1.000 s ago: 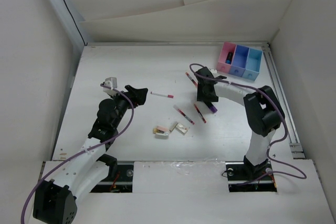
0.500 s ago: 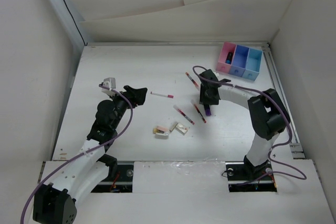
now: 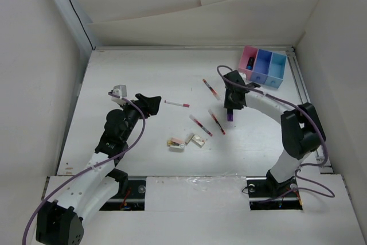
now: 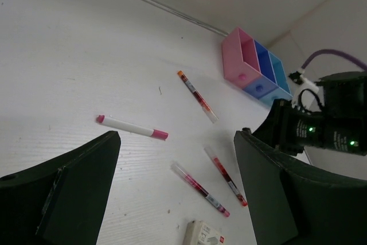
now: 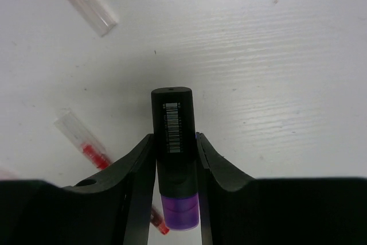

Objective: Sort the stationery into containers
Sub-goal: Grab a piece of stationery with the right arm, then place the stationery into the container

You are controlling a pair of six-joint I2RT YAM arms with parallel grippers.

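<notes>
My right gripper (image 5: 175,137) is shut on a black highlighter (image 5: 172,113) with a purple cap, held lengthwise between the fingers just above the table. From the top view that gripper (image 3: 230,107) is left of and nearer than the containers: joined pink (image 3: 248,63), blue (image 3: 262,66) and light blue (image 3: 276,70) bins. A white pen with pink ends (image 3: 177,104) and three red-filled pens (image 3: 210,88) (image 3: 200,125) (image 3: 217,123) lie mid-table. Two eraser blocks (image 3: 176,144) (image 3: 198,140) lie nearer. My left gripper (image 4: 176,142) hangs open above the table, holding nothing.
White walls enclose the table on three sides. A metal rail (image 3: 307,107) runs along the right edge. The right arm's purple cable (image 3: 269,104) loops over the table beside the bins. A dark object sits inside the pink bin.
The right jaws have closed onto the highlighter, and that gripper has shifted a little right and farther from the bases with it. The left arm has not moved.
</notes>
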